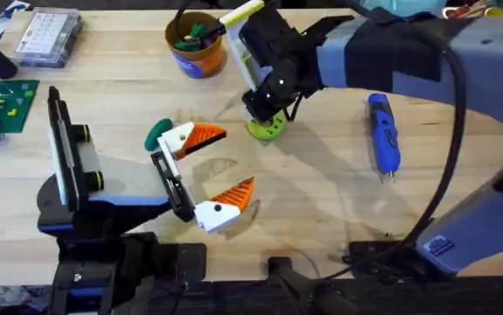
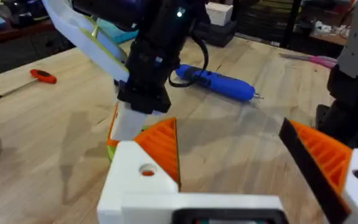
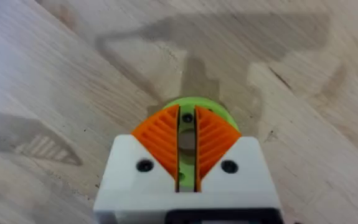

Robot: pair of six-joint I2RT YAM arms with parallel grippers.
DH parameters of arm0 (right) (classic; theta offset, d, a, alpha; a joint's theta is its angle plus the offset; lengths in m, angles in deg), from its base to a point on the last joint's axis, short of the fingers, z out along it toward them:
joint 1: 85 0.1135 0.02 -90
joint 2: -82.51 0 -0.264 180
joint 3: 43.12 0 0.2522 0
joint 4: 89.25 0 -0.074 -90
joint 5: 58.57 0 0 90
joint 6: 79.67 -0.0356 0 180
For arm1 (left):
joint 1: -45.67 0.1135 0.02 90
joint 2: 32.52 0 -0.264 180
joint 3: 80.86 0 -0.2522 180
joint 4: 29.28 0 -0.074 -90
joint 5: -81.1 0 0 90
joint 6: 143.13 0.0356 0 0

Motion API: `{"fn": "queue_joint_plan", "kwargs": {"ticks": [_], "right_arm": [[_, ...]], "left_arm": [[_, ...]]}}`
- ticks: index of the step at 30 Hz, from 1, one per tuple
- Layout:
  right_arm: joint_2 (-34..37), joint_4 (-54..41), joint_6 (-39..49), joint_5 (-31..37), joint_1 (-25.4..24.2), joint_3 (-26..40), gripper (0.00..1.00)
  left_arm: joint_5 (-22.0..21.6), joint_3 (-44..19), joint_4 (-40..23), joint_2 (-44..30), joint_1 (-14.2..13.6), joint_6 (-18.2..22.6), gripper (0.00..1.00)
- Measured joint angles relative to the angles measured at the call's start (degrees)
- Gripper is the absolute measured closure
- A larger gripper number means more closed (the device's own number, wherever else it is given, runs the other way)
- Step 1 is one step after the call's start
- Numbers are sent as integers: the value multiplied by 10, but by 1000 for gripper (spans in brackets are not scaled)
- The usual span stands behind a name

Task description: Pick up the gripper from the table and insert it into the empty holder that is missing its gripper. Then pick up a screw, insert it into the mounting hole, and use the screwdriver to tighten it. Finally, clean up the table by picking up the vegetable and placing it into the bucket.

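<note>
Right gripper: orange pads pressed nearly together over a green disc, not holding it, pointing down at mid-table.
Left gripper: fingers spread wide, nothing between them, hovering beside the disc.
Bucket: orange with blue band, far side of table, holding green and dark items.
Screwdriver: blue, lying flat on the table, right of the disc.
Clear box: far left corner.
</note>
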Motion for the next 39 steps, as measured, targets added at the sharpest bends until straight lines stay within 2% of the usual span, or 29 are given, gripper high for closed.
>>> {"fn": "queue_joint_plan", "kwargs": {"ticks": [19, 21, 22, 33, 39], "right_arm": [[9, 6, 0, 1, 0, 0, 858], [9, 7, 1, 3, 0, 0, 967], [9, 8, 1, 2, 0, 0, 986], [8, 5, 2, 2, 0, 0, 993], [-10, -37, 2, 2, 0, 1, 994]], "left_arm": [[0, 0, 0, 0, 0, 0, 12], [0, 0, 0, 0, 0, 0, 12], [0, 0, 0, 0, 0, 0, 12], [0, 0, 0, 0, 0, 0, 12], [0, 0, 0, 0, 0, 0, 12]]}}
